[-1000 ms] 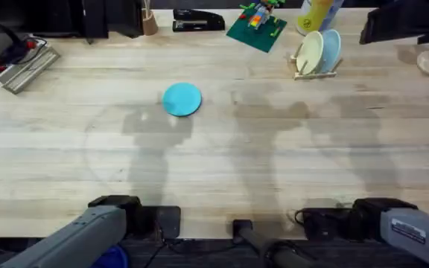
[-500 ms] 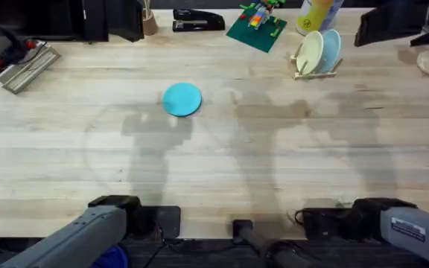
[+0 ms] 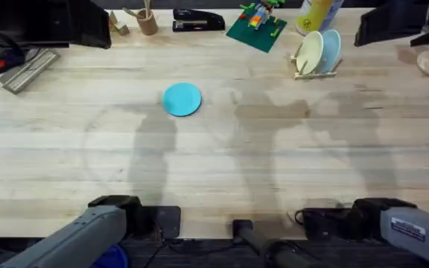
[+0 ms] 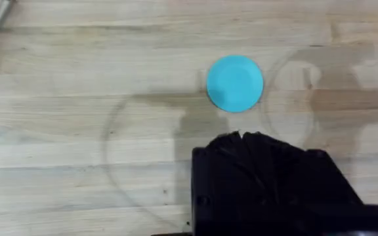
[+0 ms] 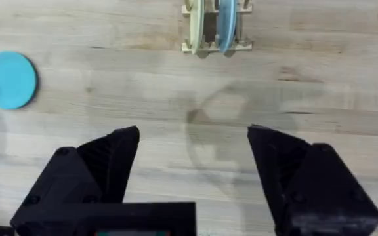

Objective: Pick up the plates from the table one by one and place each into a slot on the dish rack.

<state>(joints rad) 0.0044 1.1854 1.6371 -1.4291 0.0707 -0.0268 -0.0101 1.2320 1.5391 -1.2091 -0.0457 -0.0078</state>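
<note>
The turquoise plate (image 3: 182, 99) lay flat on the table (image 3: 274, 171) — unheld; the right gripper (image 5: 193, 164) was spread wide and empty, the left gripper (image 4: 241, 137) closed on nothing, both high above the table.

My two arms (image 3: 73, 242) have pale grey, smooth-shelled links with black joint housings at my bases along the near table edge. My right arm (image 3: 412, 234) carries a small white label with dark print on its grey shell, and black cables curl beside its base. My right gripper (image 5: 192, 187) has two matte black, angular, faceted fingers (image 5: 97, 174). My left gripper (image 4: 261, 174) is a blocky black mass with a jagged front edge
</note>
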